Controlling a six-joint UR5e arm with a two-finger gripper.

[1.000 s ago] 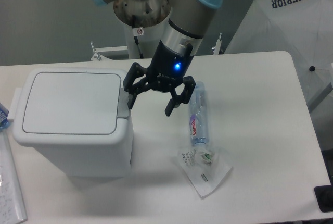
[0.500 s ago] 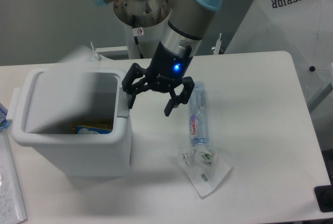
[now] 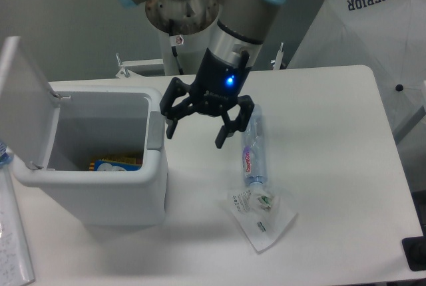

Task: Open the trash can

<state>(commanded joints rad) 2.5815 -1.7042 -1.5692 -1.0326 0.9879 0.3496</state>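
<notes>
Arm angles down, gripper (image 3: 196,134) jaws spread (holding nothing) beside the lid-up trash can (image 3: 100,193)

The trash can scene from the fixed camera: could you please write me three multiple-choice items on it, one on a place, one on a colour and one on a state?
1. Where does the plastic bottle lie?
A. inside the trash can
B. on the table, right of the trash can in the image
C. between the gripper's fingers

2. What colour is the trash can?
A. white
B. black
C. red

3. How does the lid stand?
A. flat and shut
B. taken off, lying on the table
C. swung up, can open

Answers:
1 B, as the bottle rests on the table beside the clear packet.
2 A, as its walls and rim are white.
3 C, as the lid stands up at the left and the contents show; the gripper hangs open, holding nothing.
</notes>
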